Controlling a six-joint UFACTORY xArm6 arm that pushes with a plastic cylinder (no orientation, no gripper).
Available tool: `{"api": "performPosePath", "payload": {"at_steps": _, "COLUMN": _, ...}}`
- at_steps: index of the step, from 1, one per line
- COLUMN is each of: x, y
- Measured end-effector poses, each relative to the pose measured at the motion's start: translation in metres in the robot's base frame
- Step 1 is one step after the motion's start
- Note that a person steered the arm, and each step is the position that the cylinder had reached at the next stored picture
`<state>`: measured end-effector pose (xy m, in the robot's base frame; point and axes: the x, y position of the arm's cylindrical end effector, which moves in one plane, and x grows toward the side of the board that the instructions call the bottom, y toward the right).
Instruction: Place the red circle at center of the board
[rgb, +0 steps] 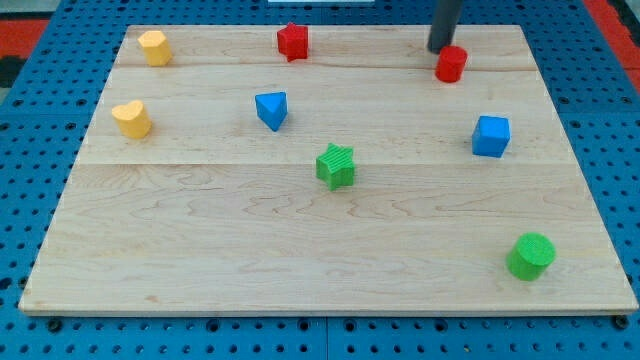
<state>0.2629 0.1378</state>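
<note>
Near the board's (300, 270) top-left corner sits a yellow block (154, 47) of rounded shape, hard to name exactly. Below it, close to the left edge, lies a yellow heart (131, 118). The 2 are apart from each other.

Further right, a blue triangle (271, 109) rests in the upper-middle area, pointing toward the bottom edge. Above it, near the top edge, stands a red star (293, 41). To the right of and below the triangle, roughly at the middle of the board, is a green star (336, 165), clear of its neighbours.

Right of center along the top edge, my tip (440, 50) comes down as a dark rod from the top of the view. It has no jaws, so there is nothing to clench or release. My tip stands just beside the red circle (451, 63), at its upper-left side, touching or nearly so; I cannot tell which. The red circle lies near the top edge, well right of center and well apart from the green star.

A blue cube (491, 136) sits nearer the right edge, below the red circle. Near the bottom-right corner stands a green cylinder (530, 256), alone.
</note>
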Motion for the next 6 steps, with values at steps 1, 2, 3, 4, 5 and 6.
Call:
{"api": "performPosePath", "payload": {"at_steps": 1, "x": 0.008, "y": 0.007}}
{"api": "performPosePath", "payload": {"at_steps": 2, "x": -0.03, "y": 0.049}}
{"api": "performPosePath", "payload": {"at_steps": 3, "x": -0.025, "y": 0.093}}
{"api": "performPosePath", "payload": {"at_steps": 4, "x": 0.023, "y": 0.055}}
{"api": "performPosePath", "payload": {"at_steps": 5, "x": 0.036, "y": -0.007}}
{"api": "performPosePath", "payload": {"at_steps": 6, "x": 0.064, "y": -0.058}}
